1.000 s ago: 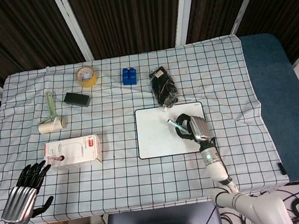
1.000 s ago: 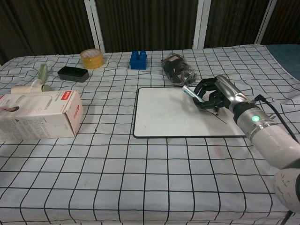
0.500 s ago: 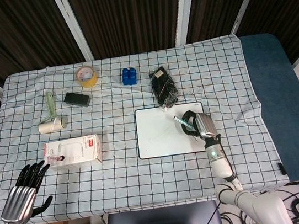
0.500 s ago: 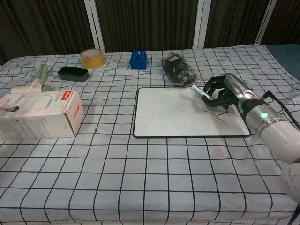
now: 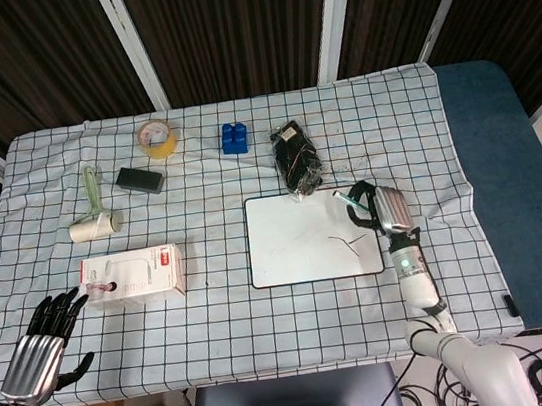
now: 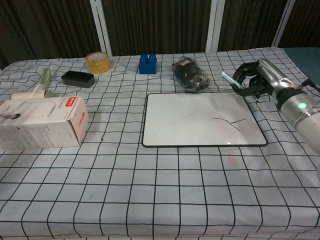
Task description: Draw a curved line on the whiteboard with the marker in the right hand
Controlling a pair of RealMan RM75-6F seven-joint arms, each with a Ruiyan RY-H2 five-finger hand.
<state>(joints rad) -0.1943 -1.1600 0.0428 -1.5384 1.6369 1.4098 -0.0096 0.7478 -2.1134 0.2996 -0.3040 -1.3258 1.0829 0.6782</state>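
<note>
**Over the whiteboard's right edge, marker lifted clear**

Beside the far right corner of the whiteboard (image 6: 200, 120), the right hand (image 6: 260, 80) is gripping the marker (image 6: 229, 77), tip off the surface. A dark line (image 6: 229, 121) is showing there, kinked more than curved. Arguably the stroke is done. Near left, the left hand (image 5: 41, 344) is hanging with fingers spread, holding nothing.

Tape roll (image 5: 156, 136), blue block (image 5: 234, 138), box (image 5: 132, 276)

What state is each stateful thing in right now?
whiteboard: flat on the table, dark curved line drawn near its right side
marker: held, lifted off the board
right robot hand: grips the marker
left robot hand: holds nothing, fingers apart
white box: closed
</note>
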